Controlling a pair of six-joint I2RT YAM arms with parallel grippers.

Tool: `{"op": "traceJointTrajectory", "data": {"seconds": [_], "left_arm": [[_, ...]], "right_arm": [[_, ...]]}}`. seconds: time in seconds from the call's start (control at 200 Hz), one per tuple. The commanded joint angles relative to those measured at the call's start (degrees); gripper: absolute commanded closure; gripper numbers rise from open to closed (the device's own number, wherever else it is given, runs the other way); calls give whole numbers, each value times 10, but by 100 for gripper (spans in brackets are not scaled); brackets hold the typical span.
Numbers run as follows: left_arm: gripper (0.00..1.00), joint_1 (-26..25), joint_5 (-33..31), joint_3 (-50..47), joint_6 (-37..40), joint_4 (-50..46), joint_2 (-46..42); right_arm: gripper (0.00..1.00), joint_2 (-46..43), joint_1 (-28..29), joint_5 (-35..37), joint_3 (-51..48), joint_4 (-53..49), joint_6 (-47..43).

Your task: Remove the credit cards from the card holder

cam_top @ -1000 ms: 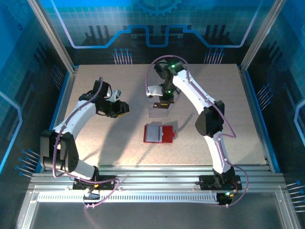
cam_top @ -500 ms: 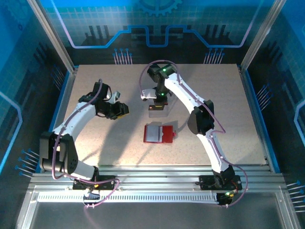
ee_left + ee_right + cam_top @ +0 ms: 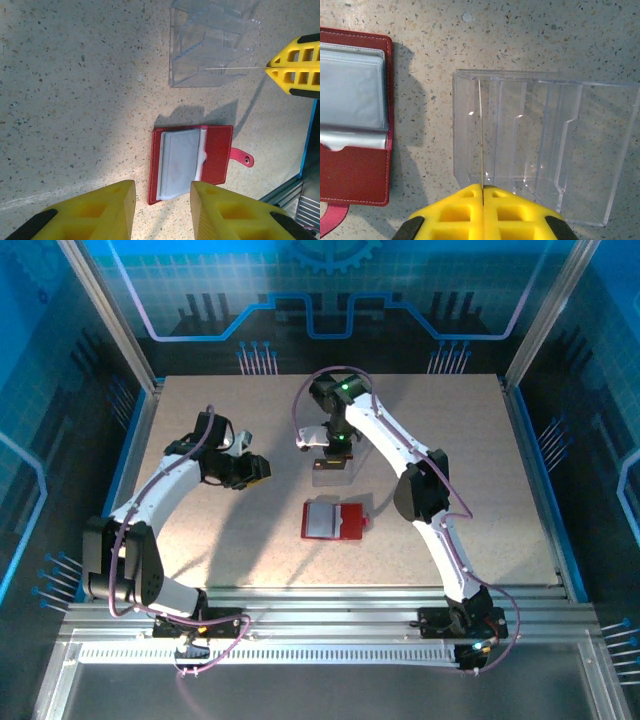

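The red card holder (image 3: 335, 521) lies open on the table, its pale grey pockets (image 3: 182, 162) up and its clasp tab (image 3: 243, 158) pointing right. My left gripper (image 3: 162, 192) hovers off to the left of the holder, open, with nothing between its yellow fingers (image 3: 105, 207). My right gripper (image 3: 483, 187) is shut on a thin credit card (image 3: 482, 135), seen edge-on. It holds the card upright over the front slot of the clear plastic tray (image 3: 545, 150). In the top view the right gripper (image 3: 334, 455) is just beyond the holder and the left gripper (image 3: 262, 469) is off to its left.
The clear tray (image 3: 333, 468) stands just behind the card holder (image 3: 355, 120). The right gripper's yellow fingers (image 3: 295, 67) and the card's edge (image 3: 235, 68) show beside the tray (image 3: 210, 45). A blue wall and metal rail (image 3: 307, 165) border the table.
The right arm came down and a little to the left with the card over the clear tray, and is still moving slowly. The left arm has not moved.
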Motion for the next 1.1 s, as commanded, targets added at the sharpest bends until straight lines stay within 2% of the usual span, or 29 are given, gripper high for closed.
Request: {"op": "traceJointTrajectory", "data": {"seconds": [0.0, 1.096], "left_arm": [[66, 3, 3, -8, -14, 5, -7], [66, 3, 13, -13, -21, 13, -4]], "right_arm": [[100, 17, -7, 11, 4, -10, 6], [100, 37, 11, -26, -5, -78, 56]]}}
